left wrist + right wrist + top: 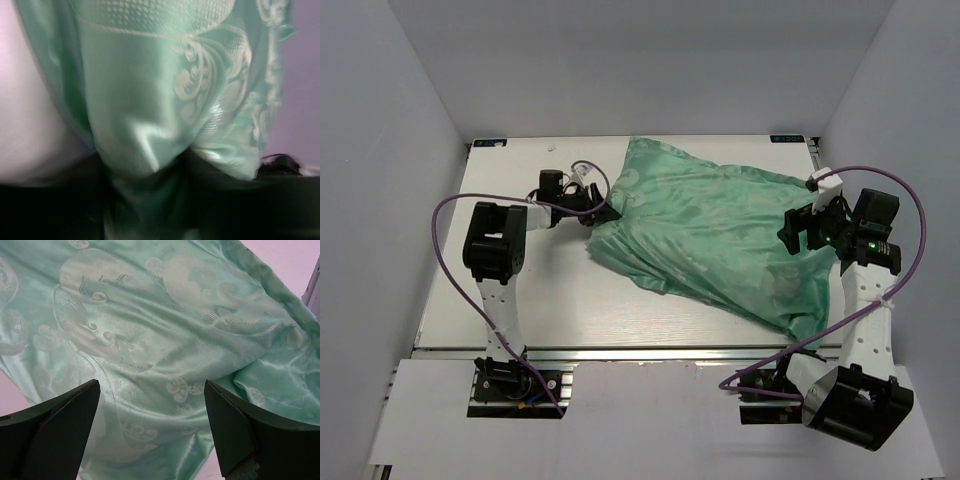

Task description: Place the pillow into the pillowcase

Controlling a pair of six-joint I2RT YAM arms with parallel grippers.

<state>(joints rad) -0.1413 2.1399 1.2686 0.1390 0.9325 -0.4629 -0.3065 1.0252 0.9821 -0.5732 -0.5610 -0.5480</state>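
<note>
- Right gripper [151, 387]: jaws stand wide with nothing between them, hanging well above the right end of the pillowcase [710, 235].
- Left gripper [607, 212]: at the case's left edge. Its wrist view is filled with bunched satin running down into shadow, so I cannot tell whether it grips a fold or only straddles it.
- The case lies mint side up, slanting across the table [520, 310] from far left to near right, and is plump through the middle.
- No pillow shows anywhere; judging by the bulk, it is probably inside.
- Handling: the cloth looks thin, limp and glossy, so likely slippery.
- A shallow pinch on one layer would probably slide off.
- Better holds are a doubled hem or a corner fold.
</note>
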